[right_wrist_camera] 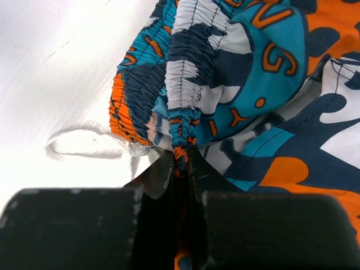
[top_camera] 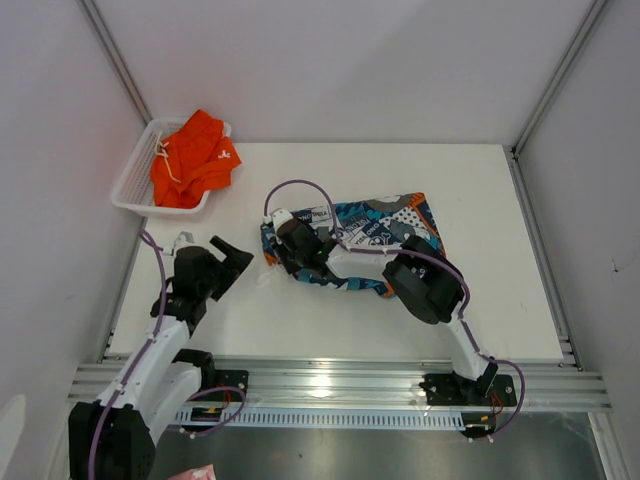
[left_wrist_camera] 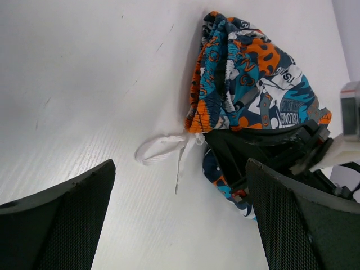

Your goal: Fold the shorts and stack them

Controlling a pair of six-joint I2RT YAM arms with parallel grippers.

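a: what's the right claw [right_wrist_camera: 181, 169] doing?

b: clenched. its two fingers pinch the gathered waistband [right_wrist_camera: 179, 121] of the print shorts [right_wrist_camera: 253, 73], right at the tips.

a: and where's the rest of that pair?

b: bunched ahead of the claw and spreading off to its right. seen from above, the claw [top_camera: 295, 240] sits on one end of the shorts [top_camera: 385, 222] and the cloth runs away from it across the table [top_camera: 470, 310], lying flat there.

a: the drawstring?

b: a white loop [right_wrist_camera: 84, 143] on the table, just ahead and left of the pinching fingers.

a: left claw?

b: released. the left claw [left_wrist_camera: 180, 169] is spread wide and grips nothing. it hangs over the table with the drawstring loop [left_wrist_camera: 160, 149] showing between its fingers. the print shorts [left_wrist_camera: 253, 84] lie ahead of it and to its right, apart from both fingers. the right arm's black body sits on the cloth there.

a: the other pair?

b: the orange shorts [top_camera: 195, 155] are heaped in the basket [top_camera: 132, 190], draped over its rim. that's beyond the left claw [top_camera: 225, 258], ahead and to its left, and well apart from the right claw.
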